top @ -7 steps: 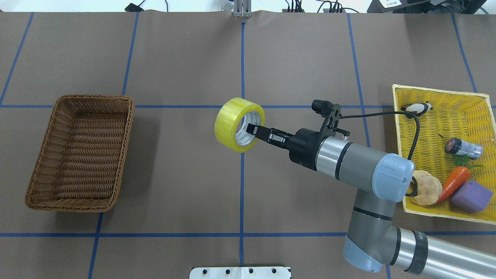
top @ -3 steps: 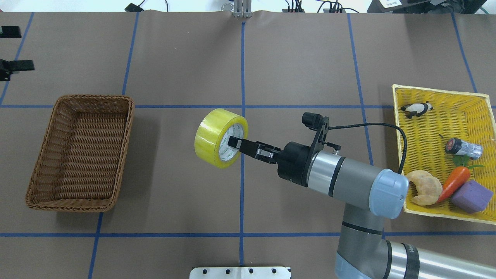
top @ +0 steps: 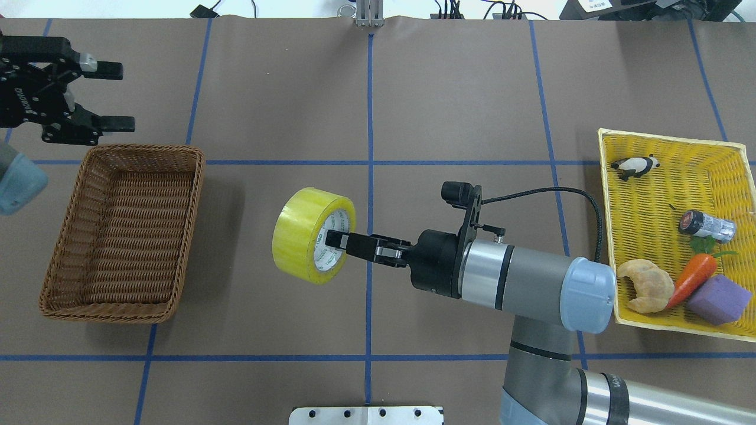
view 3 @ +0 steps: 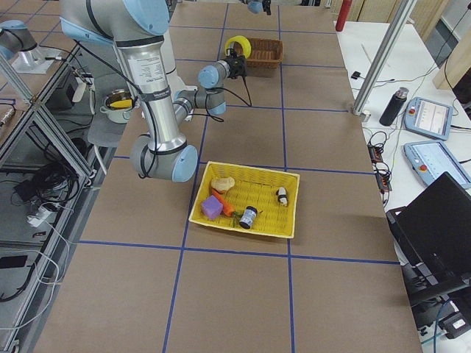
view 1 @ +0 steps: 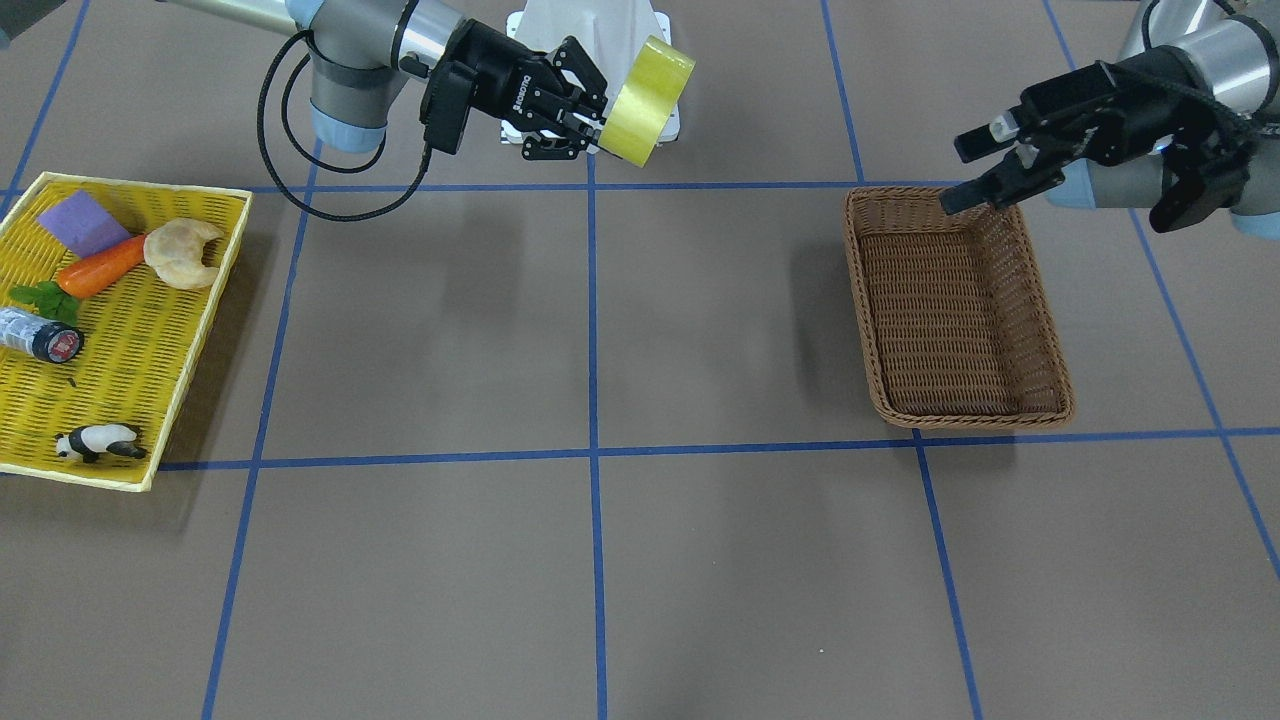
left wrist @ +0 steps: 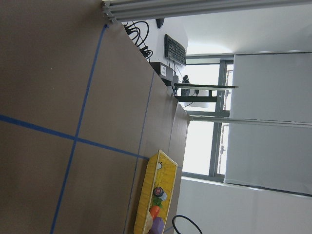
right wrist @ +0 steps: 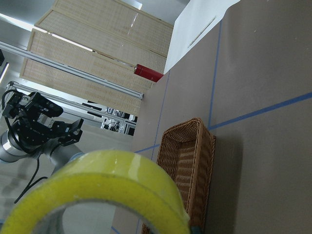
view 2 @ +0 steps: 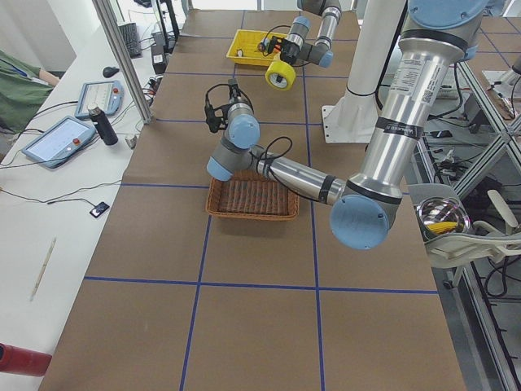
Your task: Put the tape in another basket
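Since the right gripper [top: 332, 240] pinches only one wall of the tape [top: 298, 231], held aloft mid-table to the right of the basket [top: 198, 195], the roll could swing or slip. The left gripper [top: 123, 97], jaws spread by the basket's far-left corner, risks a clash on approach.

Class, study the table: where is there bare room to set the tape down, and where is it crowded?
The wicker basket is empty inside. Bare table lies between it and the yellow tray, below the tape in the right gripper. The tray's robot-side end is crowded; the left gripper hovers open near the basket.
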`<act>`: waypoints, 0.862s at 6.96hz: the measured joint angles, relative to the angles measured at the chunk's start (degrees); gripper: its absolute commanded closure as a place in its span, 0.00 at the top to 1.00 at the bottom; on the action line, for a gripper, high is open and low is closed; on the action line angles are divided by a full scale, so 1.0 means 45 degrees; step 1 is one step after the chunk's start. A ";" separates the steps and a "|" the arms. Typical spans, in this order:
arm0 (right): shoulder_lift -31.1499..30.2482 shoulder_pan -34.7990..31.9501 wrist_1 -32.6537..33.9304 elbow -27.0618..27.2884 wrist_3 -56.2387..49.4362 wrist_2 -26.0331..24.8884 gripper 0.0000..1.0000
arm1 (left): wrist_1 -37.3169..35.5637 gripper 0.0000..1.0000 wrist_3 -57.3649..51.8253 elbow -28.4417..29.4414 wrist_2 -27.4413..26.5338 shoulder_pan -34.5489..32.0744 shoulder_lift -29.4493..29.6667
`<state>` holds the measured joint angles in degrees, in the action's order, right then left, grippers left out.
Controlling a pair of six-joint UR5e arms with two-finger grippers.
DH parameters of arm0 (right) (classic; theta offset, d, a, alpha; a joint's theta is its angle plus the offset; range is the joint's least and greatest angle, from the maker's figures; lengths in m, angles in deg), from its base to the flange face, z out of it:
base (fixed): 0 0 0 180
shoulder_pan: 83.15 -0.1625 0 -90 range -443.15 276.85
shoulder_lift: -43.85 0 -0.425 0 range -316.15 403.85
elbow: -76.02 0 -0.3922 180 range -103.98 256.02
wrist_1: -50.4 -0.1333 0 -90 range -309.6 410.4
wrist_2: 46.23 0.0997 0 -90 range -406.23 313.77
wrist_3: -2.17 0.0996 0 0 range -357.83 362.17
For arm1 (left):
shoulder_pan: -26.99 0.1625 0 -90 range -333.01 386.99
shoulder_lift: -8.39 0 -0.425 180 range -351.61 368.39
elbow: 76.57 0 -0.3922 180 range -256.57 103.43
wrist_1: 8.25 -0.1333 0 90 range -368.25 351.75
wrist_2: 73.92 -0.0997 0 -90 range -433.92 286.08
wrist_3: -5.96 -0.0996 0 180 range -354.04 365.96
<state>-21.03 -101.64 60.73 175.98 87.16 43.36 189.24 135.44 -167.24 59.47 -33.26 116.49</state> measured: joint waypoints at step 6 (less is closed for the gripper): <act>0.0257 -0.0693 0.0005 -0.0064 0.0000 0.2733 0.00 | 0.0048 0.98 0.0099 -0.0470 -0.1176 0.3458 0.1340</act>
<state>-19.87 -104.76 60.76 175.69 87.16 55.66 189.45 135.89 -169.36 54.17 -17.70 122.52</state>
